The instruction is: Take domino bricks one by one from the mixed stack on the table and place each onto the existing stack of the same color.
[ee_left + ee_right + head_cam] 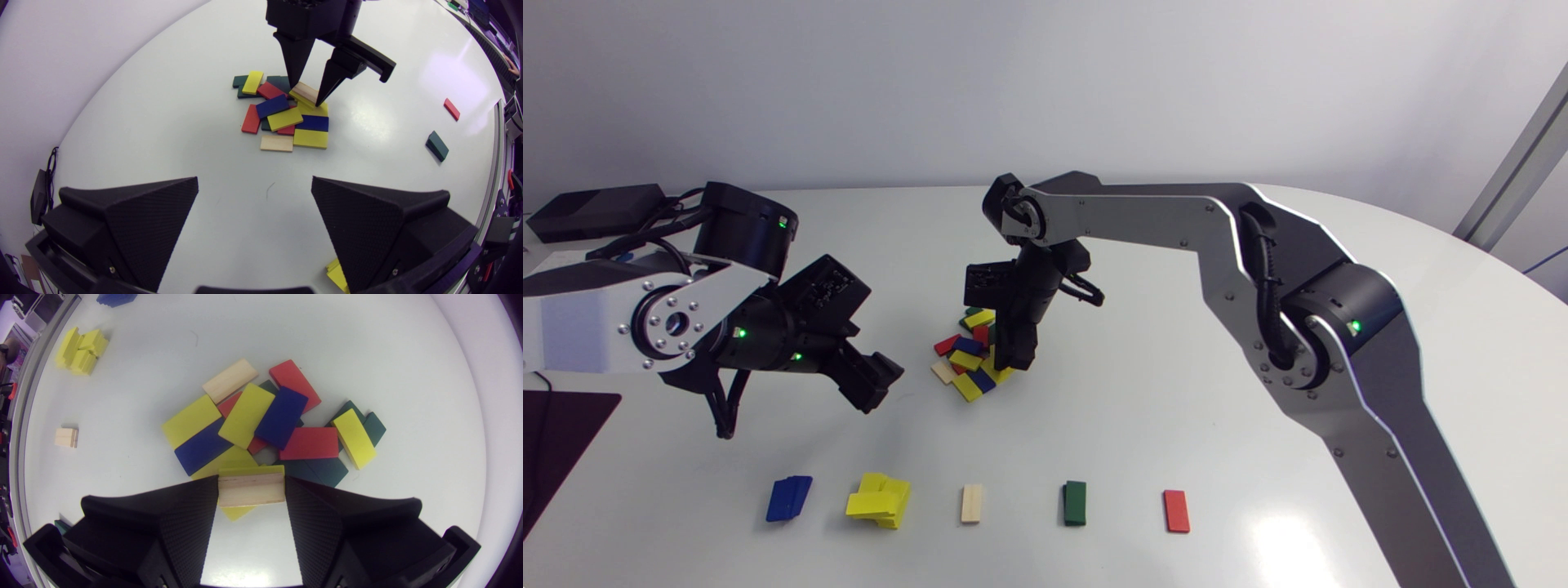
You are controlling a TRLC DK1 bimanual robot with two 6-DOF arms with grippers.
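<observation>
Two arms (596,327) (1143,216), one mixed pile of bricks (966,360) and five single-colour stacks (788,498) (880,500) (971,503) (1075,502) (1176,511).

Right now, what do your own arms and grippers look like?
The left arm and right arm have flat silver-grey links dotted with screws, black cylindrical joints and small green lights. Black cables loop beside the left wrist and along the right elbow. The left gripper and right gripper are matte black, each with two broad, textured wedge fingers.
</observation>
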